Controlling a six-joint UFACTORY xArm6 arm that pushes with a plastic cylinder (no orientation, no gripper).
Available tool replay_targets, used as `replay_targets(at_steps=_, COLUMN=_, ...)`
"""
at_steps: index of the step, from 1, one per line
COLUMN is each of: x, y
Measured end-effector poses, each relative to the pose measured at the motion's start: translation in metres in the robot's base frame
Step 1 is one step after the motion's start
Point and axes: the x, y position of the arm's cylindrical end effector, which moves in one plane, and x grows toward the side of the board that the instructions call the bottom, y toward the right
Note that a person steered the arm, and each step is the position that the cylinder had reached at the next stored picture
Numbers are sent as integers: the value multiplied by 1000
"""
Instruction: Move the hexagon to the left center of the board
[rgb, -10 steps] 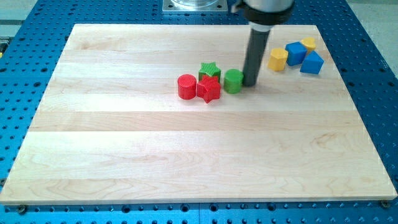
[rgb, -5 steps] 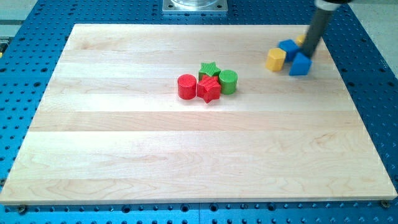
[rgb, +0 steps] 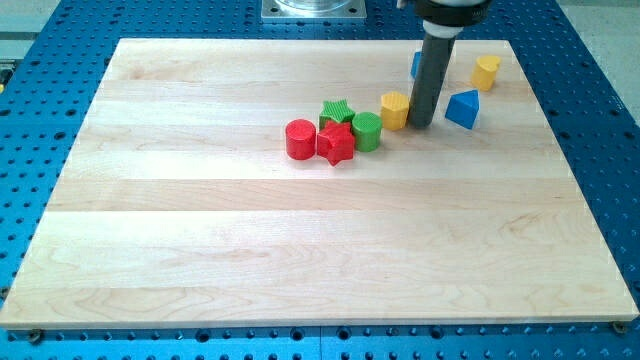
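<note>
The yellow hexagon (rgb: 396, 110) sits right of the board's centre, close to the green cylinder (rgb: 367, 131). My tip (rgb: 421, 126) rests on the board directly at the hexagon's right side, touching or nearly touching it. The dark rod rises toward the view's top and partly hides a blue block (rgb: 416, 64) behind it.
A red cylinder (rgb: 300, 139), a red star (rgb: 336, 144) and a green star (rgb: 338, 109) cluster with the green cylinder left of the hexagon. A blue block (rgb: 462, 108) lies just right of the rod. Another yellow block (rgb: 486, 71) sits at the top right.
My tip went from the green cylinder to the right-hand cluster, then back left, pushing the yellow hexagon toward the green cylinder. The blue and yellow blocks have spread apart.
</note>
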Motion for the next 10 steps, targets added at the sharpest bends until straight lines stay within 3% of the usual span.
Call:
replay_targets(at_steps=2, x=-2, y=-62)
replay_targets(at_steps=3, x=-35, y=-98)
replay_targets(at_steps=4, x=-62, y=-63)
replay_targets(at_steps=5, x=-79, y=-101)
replay_targets(at_steps=6, x=-74, y=-202)
replay_targets(at_steps=7, x=-79, y=-247)
replay_targets(at_steps=8, x=-3, y=-272)
replay_targets(at_steps=10, x=38, y=-246)
